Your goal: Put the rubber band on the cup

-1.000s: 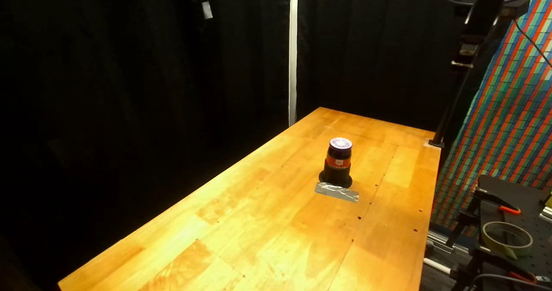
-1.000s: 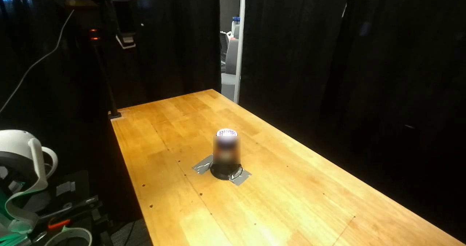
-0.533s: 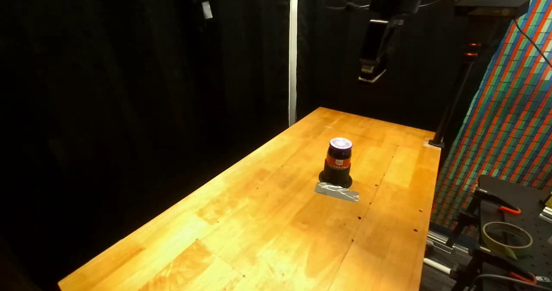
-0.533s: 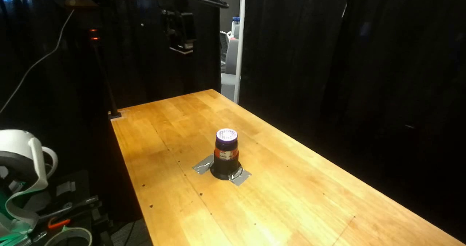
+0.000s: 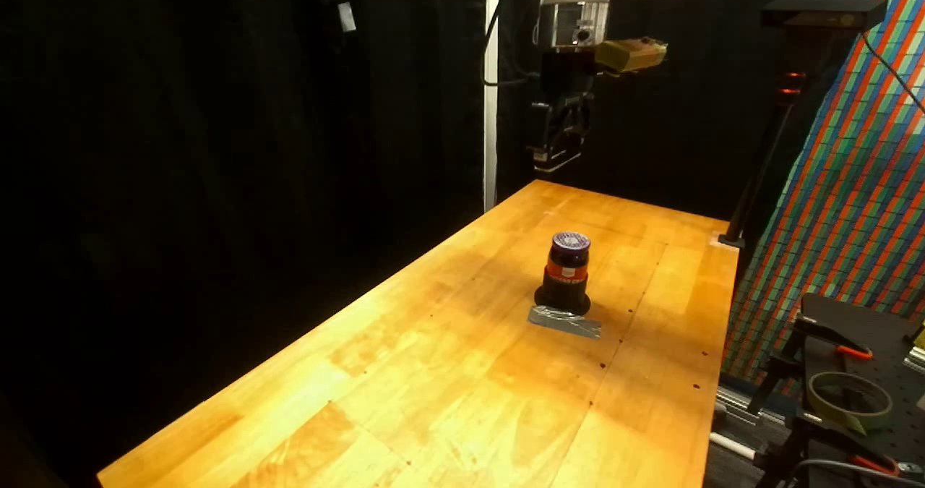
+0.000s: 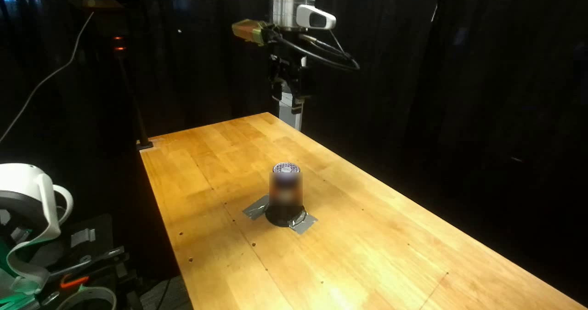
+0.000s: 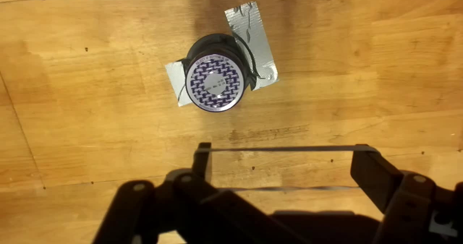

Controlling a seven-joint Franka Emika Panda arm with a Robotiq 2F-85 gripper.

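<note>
The cup (image 5: 566, 289) is a small dark upright cylinder with an orange-red ring and a pale patterned top. It stands on the wooden table in both exterior views (image 6: 285, 211) and in the wrist view (image 7: 215, 83). My gripper (image 7: 284, 161) is open, with the pale rubber band (image 7: 275, 149) stretched around both fingers; its two strands span the gap. In both exterior views the gripper (image 5: 557, 159) hangs in the air above and beyond the cup (image 6: 287, 102). In the wrist view the cup lies ahead of the fingertips, toward the left finger's side. Nothing else is between the fingers.
Grey tape strips (image 5: 564, 322) lie on the table at the cup's base and also show in the wrist view (image 7: 253, 45). A dark pole (image 5: 755, 163) stands at the table's far corner. A side stand with a tape roll (image 5: 849, 401) is beside the table.
My arm has swung in over the table's far end and come lower, leftward in an exterior view and rightward in an exterior view. The cup has not moved; its top looks less bright.
</note>
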